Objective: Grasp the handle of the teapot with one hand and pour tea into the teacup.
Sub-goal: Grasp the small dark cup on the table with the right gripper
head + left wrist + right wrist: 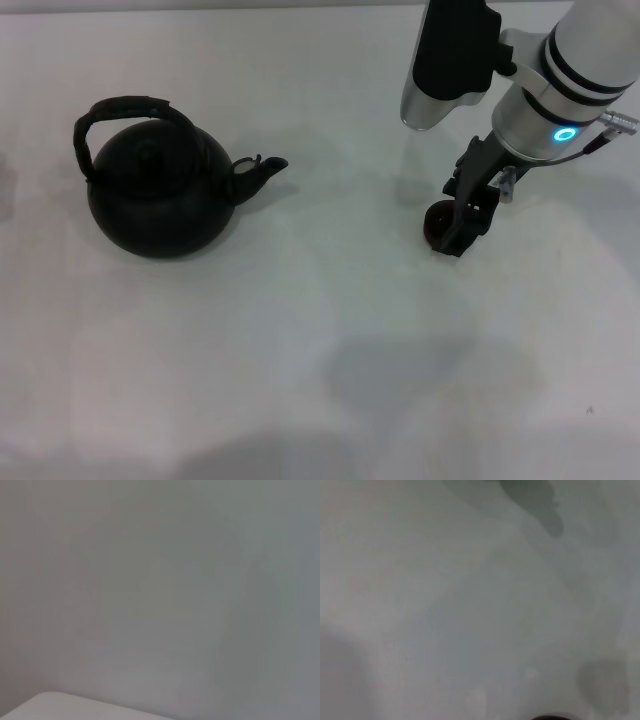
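The matte-black teapot [160,200] stands at the left of the white table, its spout [262,170] pointing right toward the teacup. Its dark wrapped handle [120,110] arches over the knobbed lid, and nothing touches it. The small dark teacup [438,222] is at the right, partly hidden by my right gripper [462,228]. That gripper reaches down from above and is open by the cup's right side at table level. In the right wrist view only a dark sliver of the teacup's rim [551,717] shows. My left gripper is out of view; the left wrist view shows only a blank pale surface.
The white table [330,330] spreads between the teapot and the teacup. My right arm's silver and black forearm [520,70] hangs over the table's far right. Soft arm shadows lie on the table near the front.
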Available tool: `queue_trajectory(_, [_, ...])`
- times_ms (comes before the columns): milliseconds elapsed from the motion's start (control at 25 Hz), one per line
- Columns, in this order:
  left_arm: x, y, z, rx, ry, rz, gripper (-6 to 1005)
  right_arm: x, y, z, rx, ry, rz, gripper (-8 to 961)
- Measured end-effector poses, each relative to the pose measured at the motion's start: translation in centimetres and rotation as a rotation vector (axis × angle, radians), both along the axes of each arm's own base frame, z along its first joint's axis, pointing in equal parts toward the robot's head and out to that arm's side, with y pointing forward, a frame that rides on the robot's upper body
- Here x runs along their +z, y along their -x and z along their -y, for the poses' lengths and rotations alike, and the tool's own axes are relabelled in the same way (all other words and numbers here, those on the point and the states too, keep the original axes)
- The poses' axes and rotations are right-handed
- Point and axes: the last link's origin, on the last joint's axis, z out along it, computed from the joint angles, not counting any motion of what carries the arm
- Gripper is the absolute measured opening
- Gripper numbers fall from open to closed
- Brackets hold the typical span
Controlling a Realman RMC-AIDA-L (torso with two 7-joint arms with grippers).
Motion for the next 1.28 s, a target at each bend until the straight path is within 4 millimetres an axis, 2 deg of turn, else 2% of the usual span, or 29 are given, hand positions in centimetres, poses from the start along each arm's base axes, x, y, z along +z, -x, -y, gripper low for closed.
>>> queue_trajectory(1280, [0.02,0.01,0.0,-0.001,0.001,-0.002,681,-0.49,-0.76,0.57,-0.001,0.02,0.023,812])
